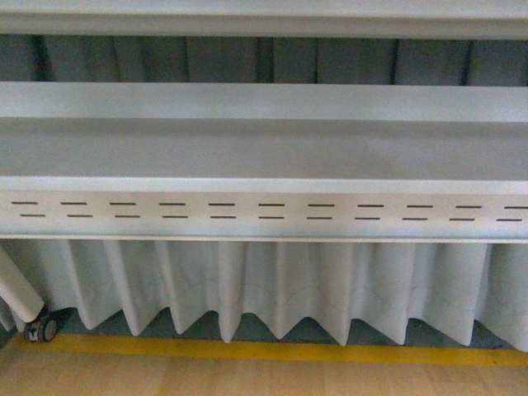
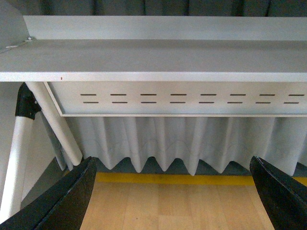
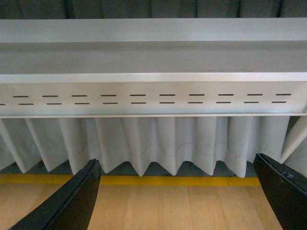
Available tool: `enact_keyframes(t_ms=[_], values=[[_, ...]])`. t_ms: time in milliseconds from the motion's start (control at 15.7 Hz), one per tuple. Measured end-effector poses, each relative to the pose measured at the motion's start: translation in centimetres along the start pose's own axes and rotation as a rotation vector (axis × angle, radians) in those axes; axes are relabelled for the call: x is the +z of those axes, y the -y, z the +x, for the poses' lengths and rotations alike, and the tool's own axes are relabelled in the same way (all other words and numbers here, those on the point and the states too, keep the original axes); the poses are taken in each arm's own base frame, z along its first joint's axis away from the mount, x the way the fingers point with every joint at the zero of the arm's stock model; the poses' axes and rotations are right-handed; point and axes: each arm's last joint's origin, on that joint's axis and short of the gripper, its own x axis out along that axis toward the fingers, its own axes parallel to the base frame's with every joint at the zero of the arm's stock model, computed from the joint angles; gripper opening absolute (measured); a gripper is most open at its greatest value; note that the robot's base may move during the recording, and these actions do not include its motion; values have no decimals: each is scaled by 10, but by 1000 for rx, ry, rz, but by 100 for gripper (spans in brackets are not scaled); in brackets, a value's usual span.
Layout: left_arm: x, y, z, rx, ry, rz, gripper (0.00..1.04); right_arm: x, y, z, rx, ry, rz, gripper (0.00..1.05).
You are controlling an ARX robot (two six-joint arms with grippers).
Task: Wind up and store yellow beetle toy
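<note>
The yellow beetle toy is out of view in all three views. My left gripper (image 2: 175, 191) is open and empty, its two black fingers (image 2: 72, 201) wide apart over the wooden floor. My right gripper (image 3: 177, 194) is also open and empty, its black fingers (image 3: 76, 201) spread over the same wooden surface (image 3: 168, 206). Neither arm shows in the front view.
A grey metal shelf (image 1: 264, 148) with a slotted front panel (image 1: 264, 210) stands ahead, also in the left wrist view (image 2: 158, 57) and right wrist view (image 3: 153, 60). Below it hangs a pleated white curtain (image 1: 280, 289). A yellow strip (image 1: 272, 351) edges the wooden floor. A white tube leg (image 2: 55, 124) and a castor wheel (image 1: 43, 328) stand at the left.
</note>
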Motion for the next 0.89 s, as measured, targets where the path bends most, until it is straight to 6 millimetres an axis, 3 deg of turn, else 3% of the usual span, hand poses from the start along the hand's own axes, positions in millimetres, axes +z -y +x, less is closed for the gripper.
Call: enact_keyframes(t_ms=[890], values=[[0, 0, 0, -2, 0, 1, 98, 0, 0, 0, 0, 0, 0, 98]])
